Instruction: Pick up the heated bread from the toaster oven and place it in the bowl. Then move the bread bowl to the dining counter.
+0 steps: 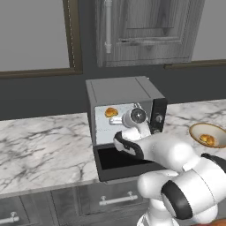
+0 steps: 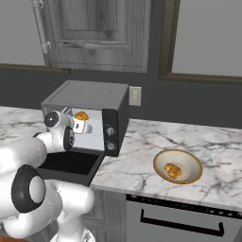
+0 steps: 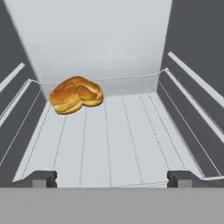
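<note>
Heated bread: the heated bread [image 3: 76,95] is seen lying on the pale wire rack [image 3: 113,135], far back and toward the left wall in the hand view. It is untouched and well apart from the fingertips [image 3: 41,178].
Toaster oven: the toaster oven [image 1: 121,90] is set on the marble worktop [image 1: 39,145] with its black door [image 1: 119,161] dropped open. The knob panel [image 2: 111,130] is found on the side nearer the bowl.
Gripper: the gripper [image 3: 111,178] is held at the mouth of the oven cavity, with the fingers spread wide and nothing between them. The rack is looked along from the front edge.
Bowl: the bowl [image 2: 189,161] is placed on the same worktop, well apart from the oven on the knob-panel side. A small golden piece [image 2: 172,170] is already seen lying inside it.
Step in hand: the reach into the oven is judged to be under way; the bread is not yet grasped, so the task is at an early stage.
Next move: the hand is to be carried deeper and shifted toward the left wall, so that the bread is brought between the fingers before they are closed.
Care: the side rails [image 3: 192,87] are to be cleared, since the bread is close to the wall.
</note>
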